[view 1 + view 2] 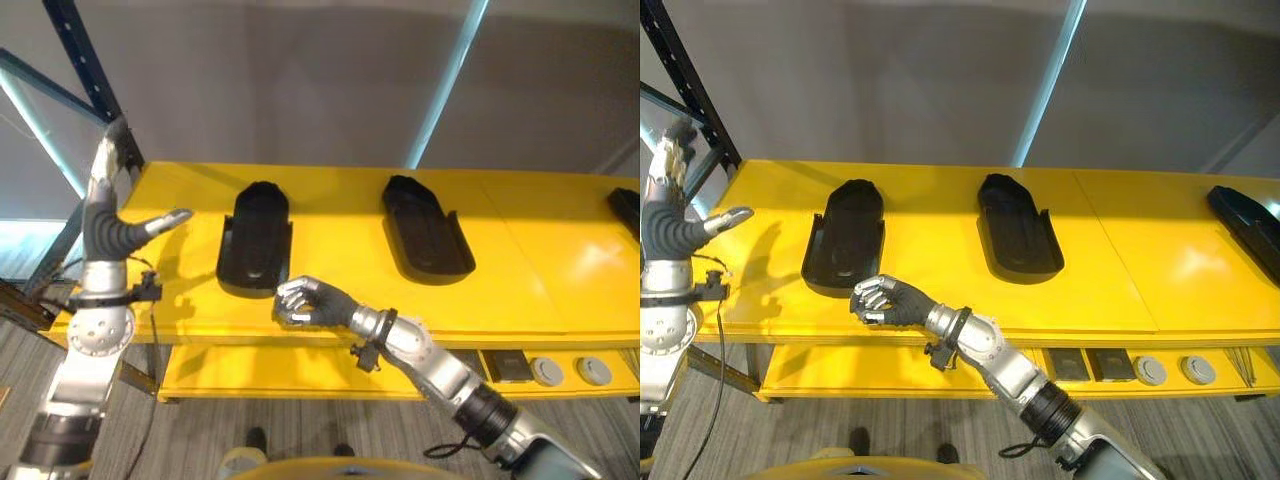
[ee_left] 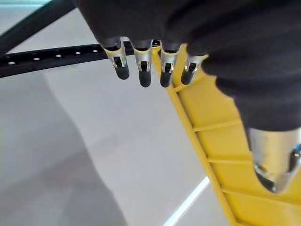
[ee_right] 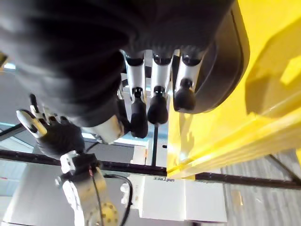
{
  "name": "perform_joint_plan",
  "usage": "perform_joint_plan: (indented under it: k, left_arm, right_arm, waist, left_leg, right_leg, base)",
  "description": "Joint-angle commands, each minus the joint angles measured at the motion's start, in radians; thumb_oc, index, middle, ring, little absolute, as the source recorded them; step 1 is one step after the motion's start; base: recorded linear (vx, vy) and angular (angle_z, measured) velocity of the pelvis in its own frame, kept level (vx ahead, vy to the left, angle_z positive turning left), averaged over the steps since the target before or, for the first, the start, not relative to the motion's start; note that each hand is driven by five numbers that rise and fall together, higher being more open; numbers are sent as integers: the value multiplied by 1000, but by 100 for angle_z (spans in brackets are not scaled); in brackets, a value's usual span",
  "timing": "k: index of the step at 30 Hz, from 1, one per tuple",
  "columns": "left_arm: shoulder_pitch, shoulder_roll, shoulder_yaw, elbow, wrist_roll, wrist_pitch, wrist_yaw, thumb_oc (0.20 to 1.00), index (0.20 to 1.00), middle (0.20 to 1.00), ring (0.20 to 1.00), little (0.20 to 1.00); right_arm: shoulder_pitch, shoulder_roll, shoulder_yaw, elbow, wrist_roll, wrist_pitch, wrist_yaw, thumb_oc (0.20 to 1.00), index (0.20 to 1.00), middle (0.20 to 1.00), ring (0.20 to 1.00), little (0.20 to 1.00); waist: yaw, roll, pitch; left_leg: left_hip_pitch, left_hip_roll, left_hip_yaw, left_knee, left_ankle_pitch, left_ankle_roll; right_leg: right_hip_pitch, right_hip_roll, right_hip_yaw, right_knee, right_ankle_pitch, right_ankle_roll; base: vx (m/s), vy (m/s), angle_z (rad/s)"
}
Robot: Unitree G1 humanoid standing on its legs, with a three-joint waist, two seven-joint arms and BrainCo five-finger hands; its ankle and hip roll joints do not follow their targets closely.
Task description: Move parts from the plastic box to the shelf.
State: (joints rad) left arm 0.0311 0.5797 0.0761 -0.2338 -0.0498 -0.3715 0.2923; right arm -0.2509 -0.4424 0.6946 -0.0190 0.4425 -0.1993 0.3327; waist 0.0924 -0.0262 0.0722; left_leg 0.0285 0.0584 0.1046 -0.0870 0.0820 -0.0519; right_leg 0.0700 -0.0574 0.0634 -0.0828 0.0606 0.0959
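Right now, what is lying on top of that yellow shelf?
On the yellow shelf lie two black parts, one near the right hand and one mid-shelf. A third dark part shows at the far end, cut off by the edge.

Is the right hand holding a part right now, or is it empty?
Empty. The right hand has its fingers curled at the front edge of the yellow shelf, nothing between them; the nearest black part lies flat just behind, apart.
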Motion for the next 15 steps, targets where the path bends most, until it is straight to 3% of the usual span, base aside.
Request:
perform_joint_plan:
  k: [1,15]
  left_arm:
    - [-63,34,8,20,-66,-50,-38,1000,1000,1000,1000,1000]
    - [-17,8,-4,33,-169,-57,-62,1000,1000,1000,1000,1000]
  right_arm:
    - [-59,49,22,18,68,-18,22,200,200,200,200,200]
    - [-168,161,55,189,8,-26,-37,200,200,200,200,200]
  waist:
    - [29,-23,-12]
    - [90,-14,6]
  left_leg:
    - [46,22,-24,40,-129,-23]
    - [24,16,-82,33,-122,-26]
  right_leg:
    - [12,-51,-12,82,-138,38]
    - [14,-49,-54,80,-149,37]
  base:
    - [-12,-3,7]
    - [13,-12,16]
